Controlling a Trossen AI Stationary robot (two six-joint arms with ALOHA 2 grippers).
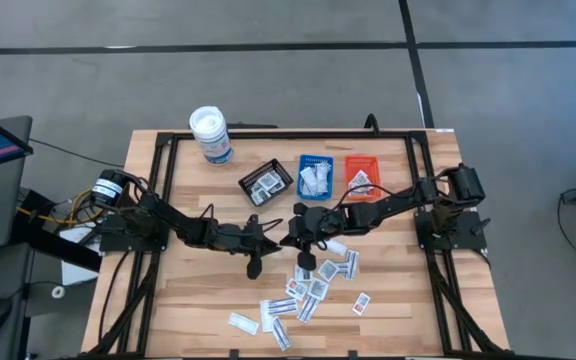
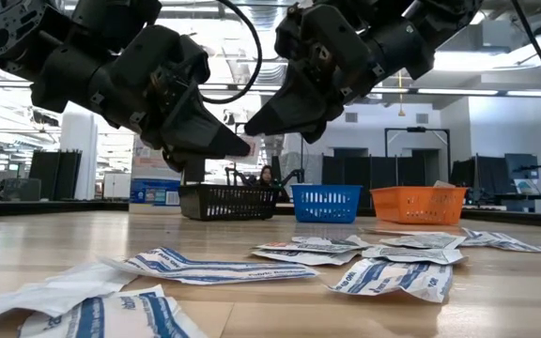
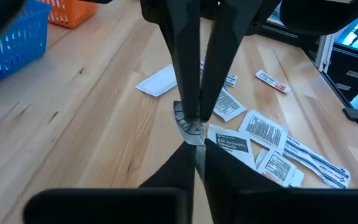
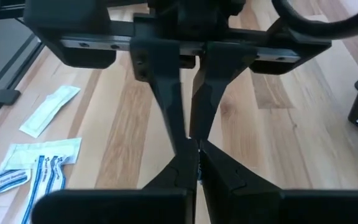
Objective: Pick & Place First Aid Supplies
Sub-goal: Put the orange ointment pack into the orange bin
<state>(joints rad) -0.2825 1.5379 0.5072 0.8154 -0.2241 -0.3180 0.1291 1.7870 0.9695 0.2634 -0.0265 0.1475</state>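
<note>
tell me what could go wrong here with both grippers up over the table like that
The left gripper and the right gripper meet tip to tip, pinching one small packet between them; a pull by either arm might tear or drop it. The arms also crowd each other above the loose packets, so a swing toward the trays could clip the other arm.

— Where are the trays?
— Three sit in a row [image 1: 313, 178] on the table's [image 1: 188, 300] far side, a canister [image 1: 210, 135] to their left.
— And your grippers?
— My left gripper [image 1: 271, 228] and right gripper [image 1: 295, 233] meet mid-table, tips almost touching. The packets [image 1: 313, 288] lie scattered nearer, mostly right of centre.
</note>
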